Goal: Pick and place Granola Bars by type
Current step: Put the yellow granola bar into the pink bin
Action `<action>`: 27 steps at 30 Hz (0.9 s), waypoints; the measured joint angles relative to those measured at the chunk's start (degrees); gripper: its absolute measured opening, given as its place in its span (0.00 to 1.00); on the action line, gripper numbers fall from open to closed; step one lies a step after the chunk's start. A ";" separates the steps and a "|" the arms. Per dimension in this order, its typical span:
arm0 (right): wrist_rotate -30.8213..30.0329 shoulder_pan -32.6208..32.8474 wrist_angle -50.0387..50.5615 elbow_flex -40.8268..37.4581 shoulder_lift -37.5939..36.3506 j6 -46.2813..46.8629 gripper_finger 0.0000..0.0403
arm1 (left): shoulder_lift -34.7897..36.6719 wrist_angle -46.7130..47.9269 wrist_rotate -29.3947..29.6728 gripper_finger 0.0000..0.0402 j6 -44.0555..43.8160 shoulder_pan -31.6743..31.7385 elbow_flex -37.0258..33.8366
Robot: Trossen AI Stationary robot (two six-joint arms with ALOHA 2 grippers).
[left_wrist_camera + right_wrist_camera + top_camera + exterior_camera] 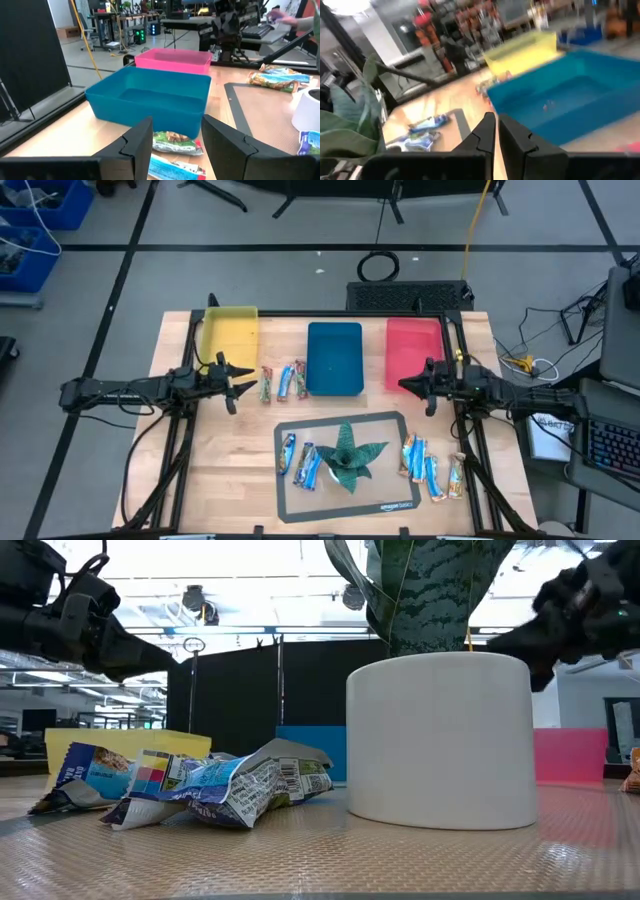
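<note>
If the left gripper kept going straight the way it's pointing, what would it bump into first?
Probably the green-wrapped granola bar lying just ahead of the open left gripper, if it travels low enough; otherwise the blue plastic tray right behind it. Height is unclear.

The Granola Bars (285,383) are seen in three loose groups, all lying flat. One group, with one blue wrapper and two green-red wrappers, is placed on the bare wood just beside the left side of the blue tray. A second group (303,462), mostly blue, is laid on the mat, left of the plant. The third group (430,468), blue and orange-tan, is spread near the right edge of the mat.
</note>
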State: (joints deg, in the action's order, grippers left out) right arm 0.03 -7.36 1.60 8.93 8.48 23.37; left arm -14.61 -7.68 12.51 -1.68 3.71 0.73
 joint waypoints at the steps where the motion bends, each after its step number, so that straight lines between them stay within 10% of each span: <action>1: 0.05 0.15 2.18 2.14 2.20 0.96 0.03 | 0.00 0.22 0.00 0.43 -0.04 0.02 0.00; 18: 10.58 23.44 35.67 40.30 56.98 21.03 0.00 | 0.00 1.17 1.54 0.43 -0.01 0.02 -0.02; 27: 15.30 38.02 51.23 46.44 68.33 50.68 0.00 | 0.00 1.88 1.57 0.43 1.43 0.02 -0.02</action>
State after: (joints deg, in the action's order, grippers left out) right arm 15.32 30.66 52.82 55.37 76.81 74.05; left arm -14.61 -5.81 14.09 -0.25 3.73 0.71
